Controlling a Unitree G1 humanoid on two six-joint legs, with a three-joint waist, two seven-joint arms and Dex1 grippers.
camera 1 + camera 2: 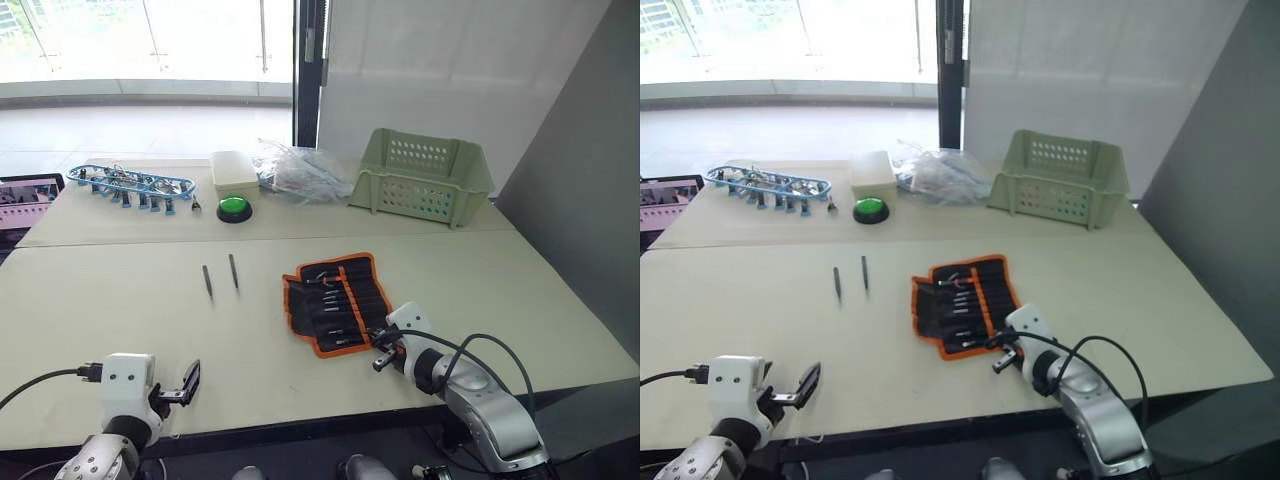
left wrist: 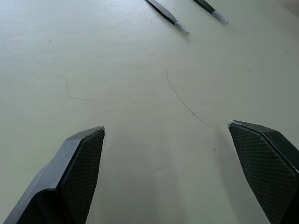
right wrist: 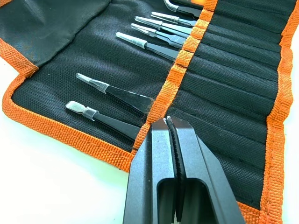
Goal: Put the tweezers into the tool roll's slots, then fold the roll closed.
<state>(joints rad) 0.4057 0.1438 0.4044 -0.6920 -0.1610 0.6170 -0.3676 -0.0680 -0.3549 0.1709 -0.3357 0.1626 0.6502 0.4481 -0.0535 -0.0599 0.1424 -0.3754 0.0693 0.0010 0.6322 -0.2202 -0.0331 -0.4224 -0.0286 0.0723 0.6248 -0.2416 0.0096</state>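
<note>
The tool roll (image 1: 335,302) lies open on the table, black with orange edging. Several tweezers (image 3: 140,43) sit in its slots, tips out. Two loose black tweezers (image 1: 207,281) (image 1: 233,270) lie side by side on the table left of the roll, and their tips (image 2: 170,18) also appear in the left wrist view. My right gripper (image 3: 170,122) is shut, its tips resting at the orange centre stripe near the roll's front edge. I see nothing between its fingers. My left gripper (image 1: 186,384) hovers open low over bare table near the front edge, well short of the loose tweezers.
At the back of the table stand a green plastic basket (image 1: 420,175), a crumpled plastic bag (image 1: 300,172), a white box (image 1: 233,172), a green button (image 1: 235,208) and a blue rack of clips (image 1: 130,183). A screen (image 1: 25,200) sits at far left. A seam crosses the table.
</note>
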